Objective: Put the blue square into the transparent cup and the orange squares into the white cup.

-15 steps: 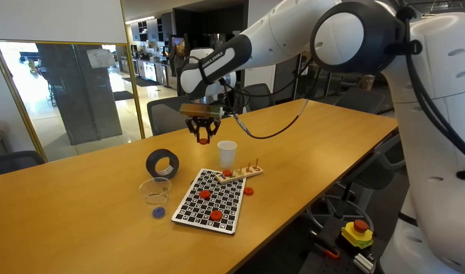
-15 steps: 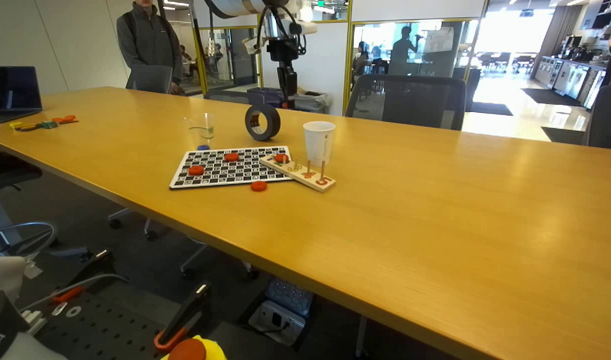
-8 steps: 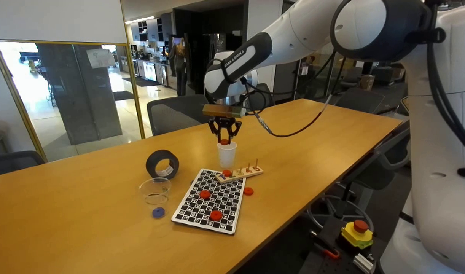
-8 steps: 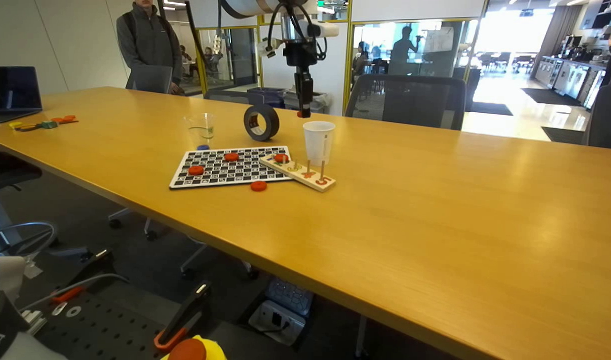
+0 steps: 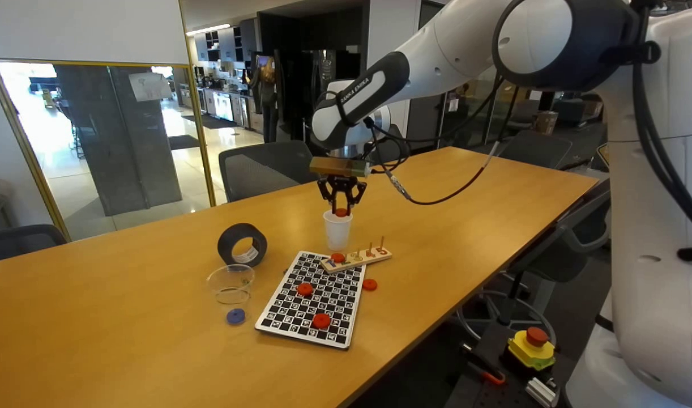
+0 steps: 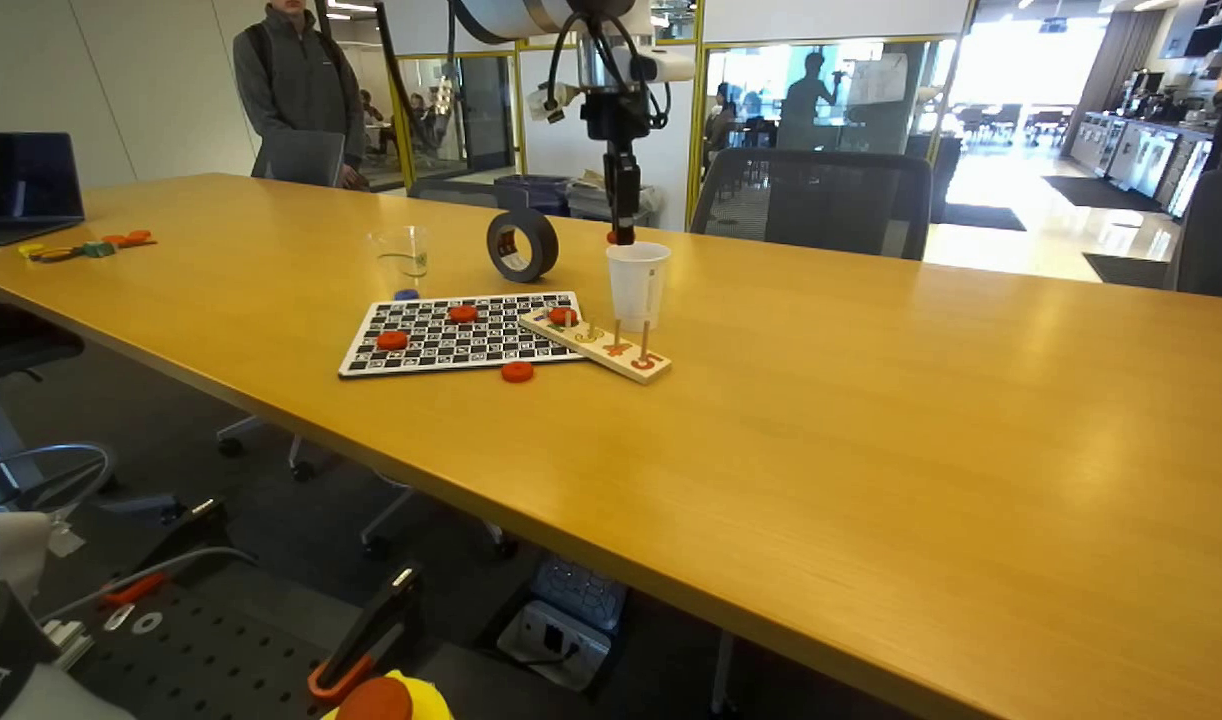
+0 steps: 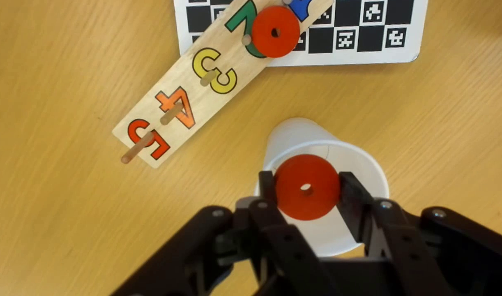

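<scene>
Robot arm (image 5: 436, 51): you can read "RANKA EMIKA".
Robot base (image 6: 11, 665): you can read "IKA".
Wooden board (image 7: 199, 96): you see 3, 4, 5, also 2, partly covered.

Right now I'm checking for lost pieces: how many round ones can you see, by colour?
Orange pieces: 5 (1 in the gripper, 2 on the checkered board, 1 on the peg board, 1 on the table)
Blue piece: 1
Total in view: 6

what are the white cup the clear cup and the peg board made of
White cup: probably matte paper, maybe plastic; seam-like line inside. Clear cup: likely glossy plastic, maybe glass; see-through, bright rim. Peg board: seemingly smooth pale wood; faint grain.
</scene>
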Tool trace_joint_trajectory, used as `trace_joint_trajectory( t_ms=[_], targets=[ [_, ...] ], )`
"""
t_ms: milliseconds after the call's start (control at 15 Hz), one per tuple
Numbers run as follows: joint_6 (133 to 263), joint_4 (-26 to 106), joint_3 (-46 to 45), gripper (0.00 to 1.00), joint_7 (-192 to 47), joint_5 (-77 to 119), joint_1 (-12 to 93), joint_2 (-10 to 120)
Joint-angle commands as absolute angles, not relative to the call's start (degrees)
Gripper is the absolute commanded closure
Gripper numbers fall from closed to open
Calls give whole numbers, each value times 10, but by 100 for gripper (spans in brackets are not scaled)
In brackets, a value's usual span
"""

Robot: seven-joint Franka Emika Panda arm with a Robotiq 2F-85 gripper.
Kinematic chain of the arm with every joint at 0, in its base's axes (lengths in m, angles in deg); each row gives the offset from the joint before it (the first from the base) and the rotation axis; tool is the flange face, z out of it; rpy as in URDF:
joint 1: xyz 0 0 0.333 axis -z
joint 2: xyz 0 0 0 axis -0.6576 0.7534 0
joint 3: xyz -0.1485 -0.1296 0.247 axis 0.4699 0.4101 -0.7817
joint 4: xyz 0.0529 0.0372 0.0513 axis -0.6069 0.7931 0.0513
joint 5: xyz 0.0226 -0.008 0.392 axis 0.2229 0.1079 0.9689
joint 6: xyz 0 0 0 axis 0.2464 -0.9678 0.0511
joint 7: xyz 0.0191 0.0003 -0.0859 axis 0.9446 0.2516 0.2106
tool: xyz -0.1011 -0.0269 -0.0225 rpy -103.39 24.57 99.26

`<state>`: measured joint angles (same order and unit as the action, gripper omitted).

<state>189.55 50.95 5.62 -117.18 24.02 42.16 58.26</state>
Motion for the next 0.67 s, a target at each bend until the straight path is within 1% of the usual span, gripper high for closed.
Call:
trace_joint_trajectory(
  t_ms=[0,600],
  targets=[
    [1910,510,56,79,-1178,233,426,578],
    [1925,492,54,79,-1169,242,433,600]
  ],
)
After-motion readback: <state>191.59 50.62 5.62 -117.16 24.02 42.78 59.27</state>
